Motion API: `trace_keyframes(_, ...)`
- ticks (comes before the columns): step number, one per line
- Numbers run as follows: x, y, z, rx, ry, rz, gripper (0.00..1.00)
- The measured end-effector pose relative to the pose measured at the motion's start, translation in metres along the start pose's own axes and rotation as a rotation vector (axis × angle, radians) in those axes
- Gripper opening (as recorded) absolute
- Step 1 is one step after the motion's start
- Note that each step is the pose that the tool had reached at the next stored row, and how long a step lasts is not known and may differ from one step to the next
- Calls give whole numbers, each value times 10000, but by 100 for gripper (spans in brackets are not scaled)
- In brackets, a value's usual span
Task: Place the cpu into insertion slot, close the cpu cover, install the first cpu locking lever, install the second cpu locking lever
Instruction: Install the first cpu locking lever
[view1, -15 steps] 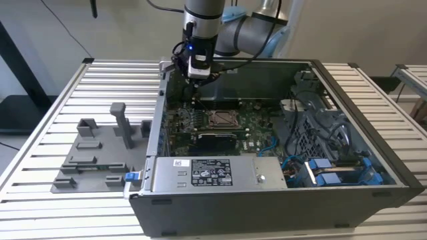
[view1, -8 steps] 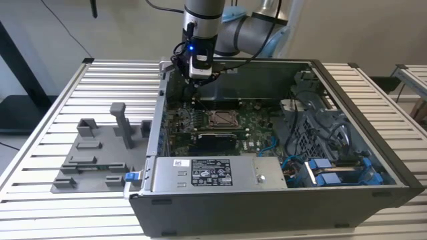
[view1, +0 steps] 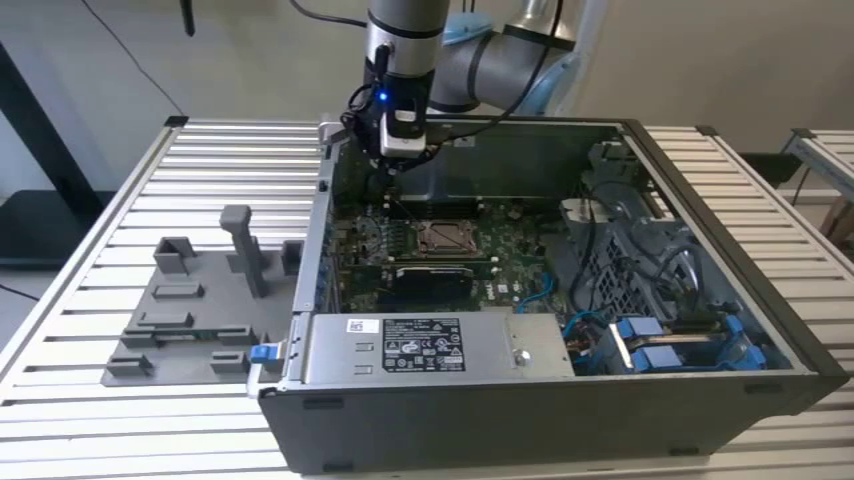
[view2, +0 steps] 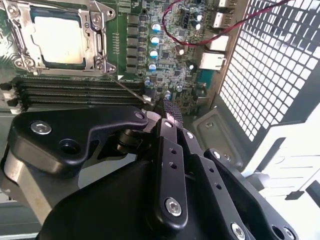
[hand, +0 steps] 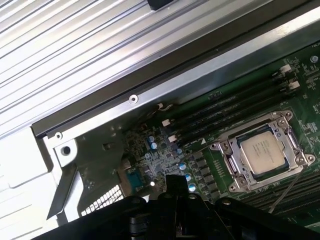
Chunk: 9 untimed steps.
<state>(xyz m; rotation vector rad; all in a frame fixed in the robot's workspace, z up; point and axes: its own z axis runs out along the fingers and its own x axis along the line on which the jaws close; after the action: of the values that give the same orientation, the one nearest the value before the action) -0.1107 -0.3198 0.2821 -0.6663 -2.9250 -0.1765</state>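
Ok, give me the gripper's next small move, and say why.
Probably shift the gripper toward the thin wire locking lever: the silver-topped square cpu sits under the closed silver metal frame cover, while that lever angles away, apparently unlatched.

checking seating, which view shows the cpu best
First wrist view: the cpu sits whole and evenly lit in the cpu cover window. The second wrist view shows it bright with glare; the exterior view, small and distant.

Exterior view: soft, even room light; computer case (view1: 534, 160) shaded inside along its far wall. Second wrist view: perforated case wall (view2: 270, 65) washed out white; glare on cpu (view2: 57, 37). First wrist view: slatted table (hand: 65, 45) overexposed.
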Motion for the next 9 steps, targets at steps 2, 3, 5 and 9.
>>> trace_keyframes(2, 1, -1, 0, 8, -22, -162, 11)
trace_keyframes(3, 2, -1, 0, 12, -34, -235, 11)
trace_keyframes(5, 2, -1, 1, 16, -60, -386, 11)
trace_keyframes(9, 5, -1, 4, 22, -93, -702, 11)
